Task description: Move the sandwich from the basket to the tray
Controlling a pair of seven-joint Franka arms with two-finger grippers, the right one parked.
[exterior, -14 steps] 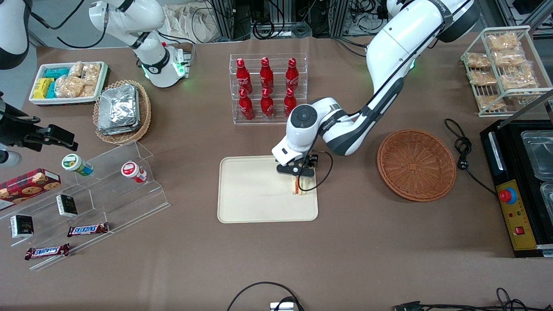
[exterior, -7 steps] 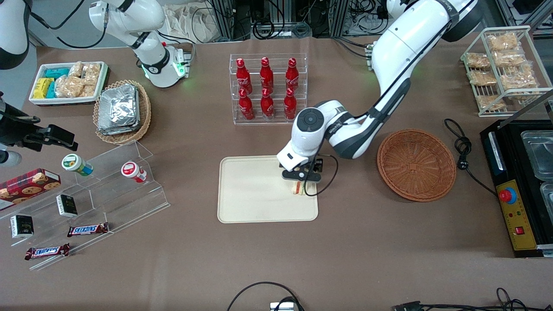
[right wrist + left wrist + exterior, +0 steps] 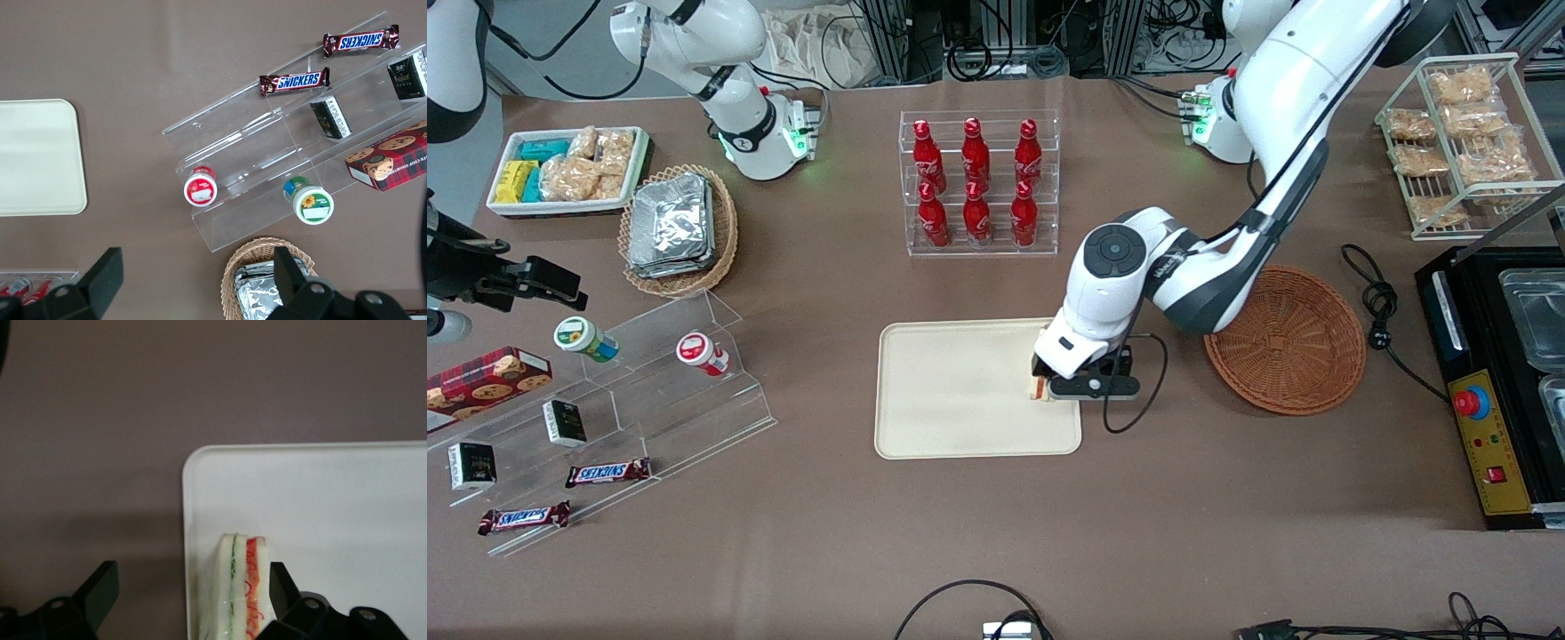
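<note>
gripper [image 3: 190, 603] spread wide, above white-bread triangular sandwich [image 3: 241, 587] | sandwich upright on cream plastic tray [image 3: 333, 507] edge | fingers well clear of it, touching nothing

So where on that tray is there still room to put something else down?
Most of the tray is bare. Only its edge nearest the basket is taken: the sandwich stands there, with the open gripper over it.

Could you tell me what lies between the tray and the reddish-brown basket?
In the front view, the gripper hangs open over the tray's right edge, with bare table between tray and basket.
</note>
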